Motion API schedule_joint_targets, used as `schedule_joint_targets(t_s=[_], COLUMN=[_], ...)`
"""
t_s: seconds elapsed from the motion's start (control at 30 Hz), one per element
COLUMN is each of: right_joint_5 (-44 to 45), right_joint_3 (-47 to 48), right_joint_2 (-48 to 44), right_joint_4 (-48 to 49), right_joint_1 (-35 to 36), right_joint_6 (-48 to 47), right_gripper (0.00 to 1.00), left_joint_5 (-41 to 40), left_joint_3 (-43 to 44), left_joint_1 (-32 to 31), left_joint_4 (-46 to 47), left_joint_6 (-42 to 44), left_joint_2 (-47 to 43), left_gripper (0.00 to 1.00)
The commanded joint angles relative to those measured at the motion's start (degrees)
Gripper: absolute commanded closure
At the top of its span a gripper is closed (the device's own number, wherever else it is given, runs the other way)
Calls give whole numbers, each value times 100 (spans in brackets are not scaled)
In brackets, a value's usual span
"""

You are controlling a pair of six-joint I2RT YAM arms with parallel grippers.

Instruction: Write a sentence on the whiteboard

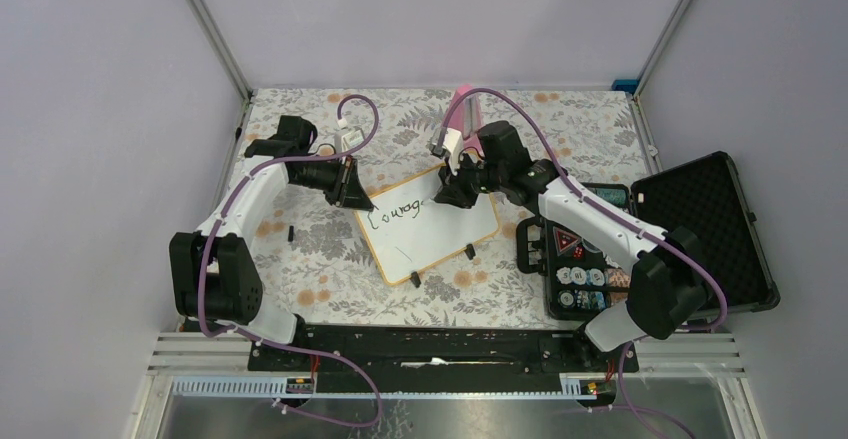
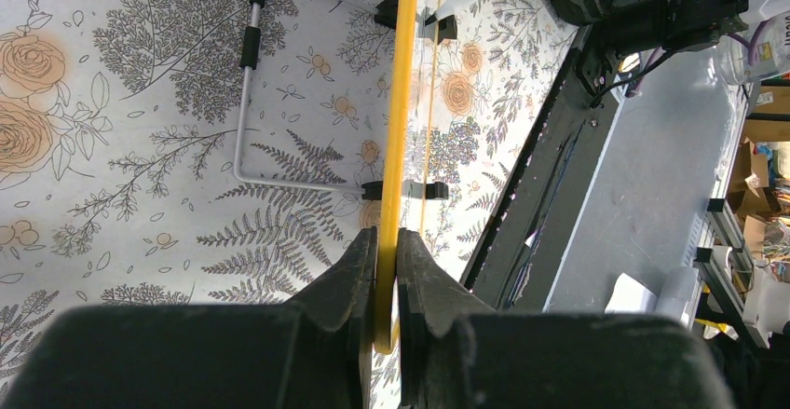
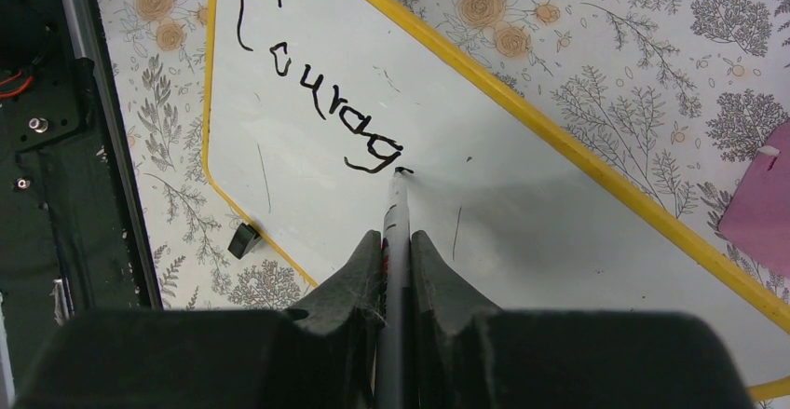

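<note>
1. The left arm bends across the bench (image 1: pixel 310 259); the left tool (image 2: pixel 387 258) clamps the rim of the whiteboard (image 1: pixel 430 234).
2. The right tool (image 3: pixel 396 246) pinches a marker (image 3: pixel 395 206), its tip touching the board where the sentence (image 3: pixel 321 102) reads "Courag".
3. An open black case (image 1: pixel 700 224) lies near, right of the board.

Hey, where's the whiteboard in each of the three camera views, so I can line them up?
Top external: whiteboard in the middle of the picture.
Left wrist: edge-on, its yellow rim runs up the middle from the left gripper, jaws shut on it.
Right wrist: its white face fills most of the picture, writing upper left.
Shared landmark: the black foot on its rim.
</note>
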Motion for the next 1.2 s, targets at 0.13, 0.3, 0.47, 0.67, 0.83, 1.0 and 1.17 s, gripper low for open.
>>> schedule_joint_targets(t_s=[0.13,0.3,0.47,0.67,0.83,1.0,1.17], right_joint_5=[493,569,599,632,600,485,339], right_joint_3=[149,166,175,175,251,389,438], right_joint_2=[-1,-61,-111,-142,-137,-74,-28], right_joint_4=[117,57,24,-7,-4,14,24], right_joint_1=[-3,-97,-164,-235,-252,-247,-238], right_joint_6=[-79,-131,-163,-202,-156,-77,-5], right_gripper=[100,100,100,100,100,100,100], left_joint_5=[-371,-365,-363,-371,-353,-352,-362], left_joint_3=[107,107,112,105,96,103,66], left_joint_1=[-26,-26,-26,-26,-21,-26,-26], left_joint_4=[237,242,234,237,238,242,242], left_joint_6=[161,161,153,161,170,170,187], left_joint_2=[16,11,-1,-8,20,-3,-30], left_gripper=[100,100,100,100,100,100,100])
